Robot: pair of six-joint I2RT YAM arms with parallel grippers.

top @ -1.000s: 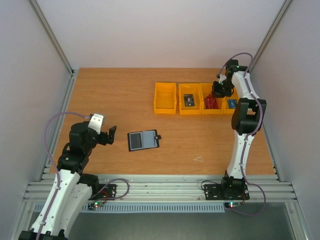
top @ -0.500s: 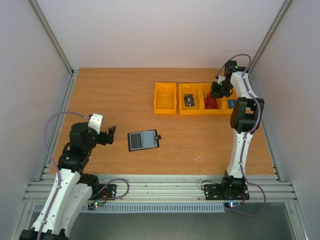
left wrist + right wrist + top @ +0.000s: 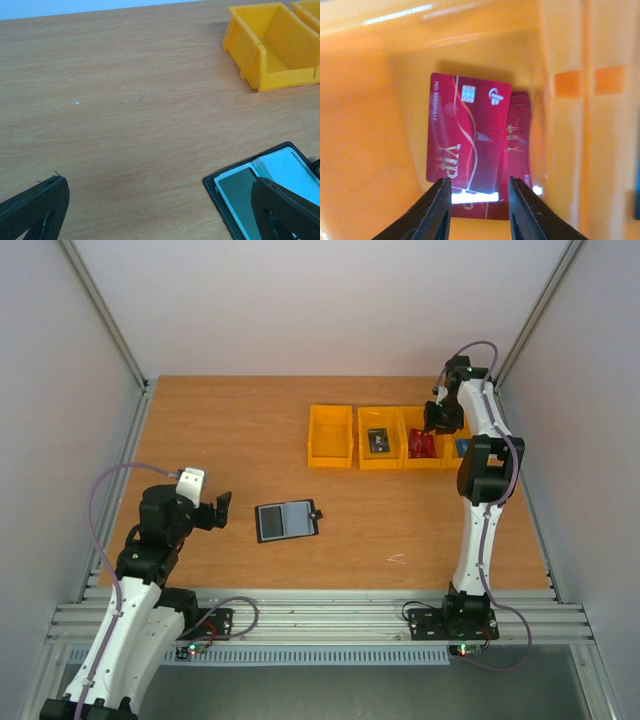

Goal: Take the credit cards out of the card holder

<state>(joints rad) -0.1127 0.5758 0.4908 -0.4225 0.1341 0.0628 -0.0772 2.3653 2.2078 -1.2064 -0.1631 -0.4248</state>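
Card released
Right hand (image 3: 480,182), shut before, now parted above the red credit card (image 3: 467,130) in its yellow bin (image 3: 365,150); left hand (image 3: 160,186) wide, empty.

Red card (image 3: 467,130) in yellow bin (image 3: 365,150), perhaps another beneath, end effector (image 3: 480,182) parted

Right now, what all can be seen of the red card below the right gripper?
The red card is thin, glossy plastic with a silver chip, a white logo, gold lines, gold VIP lettering and a white number along one edge. It lies inside a yellow bin, overlapping a second red card beneath it. The right gripper hovers over its near end, jaws parted; whether they touch it cannot be told.
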